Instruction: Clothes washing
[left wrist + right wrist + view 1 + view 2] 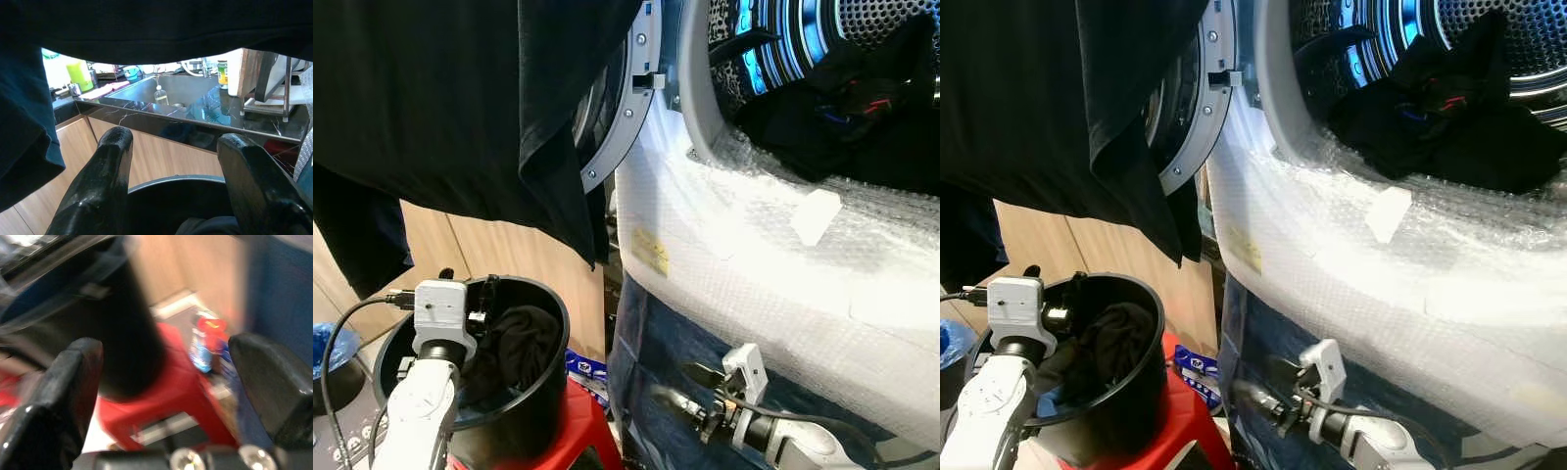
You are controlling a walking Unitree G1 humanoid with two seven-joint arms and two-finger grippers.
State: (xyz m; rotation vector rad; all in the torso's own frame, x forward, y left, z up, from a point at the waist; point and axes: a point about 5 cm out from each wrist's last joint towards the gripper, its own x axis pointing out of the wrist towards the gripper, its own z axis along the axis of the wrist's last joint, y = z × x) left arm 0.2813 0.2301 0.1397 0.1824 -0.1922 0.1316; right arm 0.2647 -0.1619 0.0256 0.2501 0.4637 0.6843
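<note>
At about eight o'clock in the head views, the left tool (475,304) sits at the rim of a black bucket (543,392), its two fingers (105,181) spread wide with nothing between them; the wrist view looks across the bucket's rim toward a dark kitchen bench (195,115) with a sink. Inside the bucket lies a crumpled dark garment (514,343), and the bucket stands on a red stool (582,421). Above it, from nine to twelve o'clock, a large black cloth (460,108) hangs down and covers much of the open washer door (622,117). Past the door, at about one to two o'clock, the drum mouth holds a heap of dark clothes (1449,117) resting on its lower lip. Bubble wrap (773,264) covers the machine's front below the opening. At about five o'clock the right tool (690,387) hangs low before a blue panel, its fingers (54,396) parted and holding nothing, pointing toward the stool.
</note>
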